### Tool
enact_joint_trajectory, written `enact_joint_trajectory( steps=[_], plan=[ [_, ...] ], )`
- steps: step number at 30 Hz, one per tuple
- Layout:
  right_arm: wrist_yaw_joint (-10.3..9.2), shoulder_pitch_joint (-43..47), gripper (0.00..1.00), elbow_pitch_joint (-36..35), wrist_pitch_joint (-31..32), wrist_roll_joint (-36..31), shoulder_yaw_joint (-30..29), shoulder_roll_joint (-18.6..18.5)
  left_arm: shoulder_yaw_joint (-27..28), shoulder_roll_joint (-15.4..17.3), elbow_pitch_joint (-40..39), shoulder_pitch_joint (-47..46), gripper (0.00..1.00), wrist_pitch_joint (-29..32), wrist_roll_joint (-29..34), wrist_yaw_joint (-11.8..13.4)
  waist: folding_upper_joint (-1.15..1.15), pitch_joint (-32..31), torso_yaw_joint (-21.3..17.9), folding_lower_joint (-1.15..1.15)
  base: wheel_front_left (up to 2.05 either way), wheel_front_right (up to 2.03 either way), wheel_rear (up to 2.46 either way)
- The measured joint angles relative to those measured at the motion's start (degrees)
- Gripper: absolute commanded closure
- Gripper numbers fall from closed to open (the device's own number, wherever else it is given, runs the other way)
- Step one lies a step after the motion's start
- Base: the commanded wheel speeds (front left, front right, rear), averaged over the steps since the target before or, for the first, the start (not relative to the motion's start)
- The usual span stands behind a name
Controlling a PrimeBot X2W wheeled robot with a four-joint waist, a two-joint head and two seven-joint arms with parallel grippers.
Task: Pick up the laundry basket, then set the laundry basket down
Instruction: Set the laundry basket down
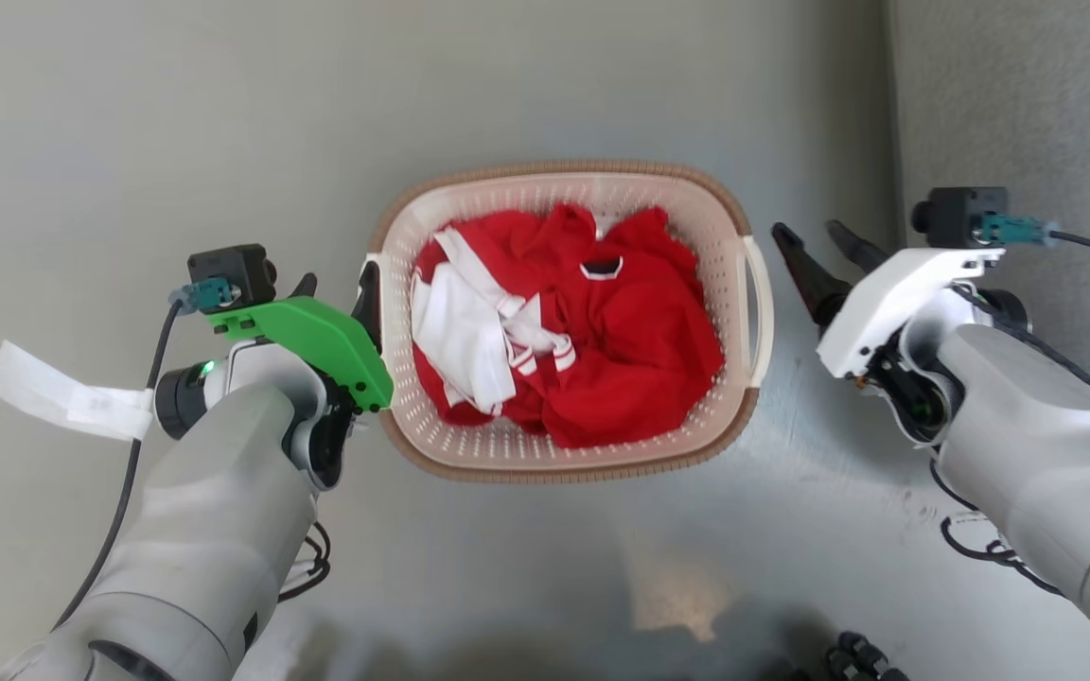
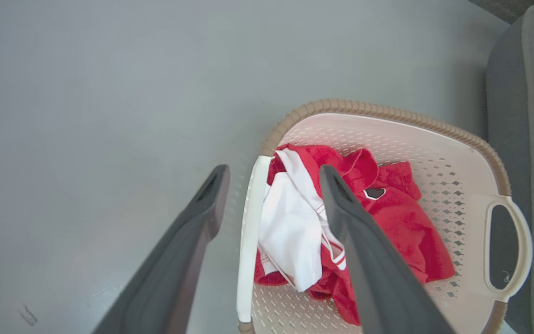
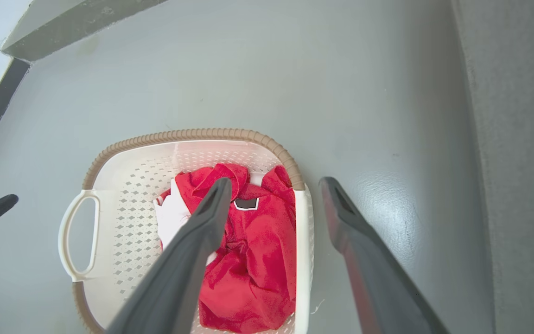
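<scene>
Left gripper (image 1: 337,287), jaws wide and empty, stood astride the left loop handle (image 2: 250,232) of the laundry basket (image 1: 564,170), one finger outside the wall and one over the clothes. That basket rested on the grey floor (image 1: 129,113) between both arms, its long axis running handle to handle. Inside it lay a crumpled red shirt (image 1: 640,359) and white fabric (image 1: 455,340). Right gripper (image 1: 805,232), likewise open and empty, hung just outside the right loop handle (image 1: 761,303), judged the farther of the two.

Left cover (image 1: 316,339) green; right cover (image 1: 888,295) white.
</scene>
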Motion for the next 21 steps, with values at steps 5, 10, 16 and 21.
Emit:
enact_joint_trajectory(
  steps=[5,10,16,21],
  plan=[
    [0.0,1.8,0.0,-0.4,-0.5,0.5,-1.2,-1.3,2.5,0.0,-1.5,0.0,0.0,0.0,2.8,-0.4,0.0,-3.7,0.2,0.0,0.0,0.0,0.0],
    [0.0,3.6,0.0,-1.8,-0.5,0.5,-1.7,-1.6,5.1,0.1,-3.4,1.0,0.0,0.0,4.9,-0.5,0.0,-7.6,0.6,0.0,0.0,0.0,0.0],
    [0.0,3.8,0.0,-4.4,-0.6,-1.1,-5.1,-2.2,7.6,1.1,-5.4,3.9,0.0,0.0,7.4,-0.8,0.0,-11.5,1.0,0.0,0.0,0.0,0.0],
    [0.0,5.5,0.0,-6.3,-0.6,-3.4,-7.7,-2.4,10.2,1.8,-7.8,6.9,0.0,0.0,10.5,-0.8,0.0,-15.4,1.2,0.0,0.0,0.0,0.0]
  ],
)
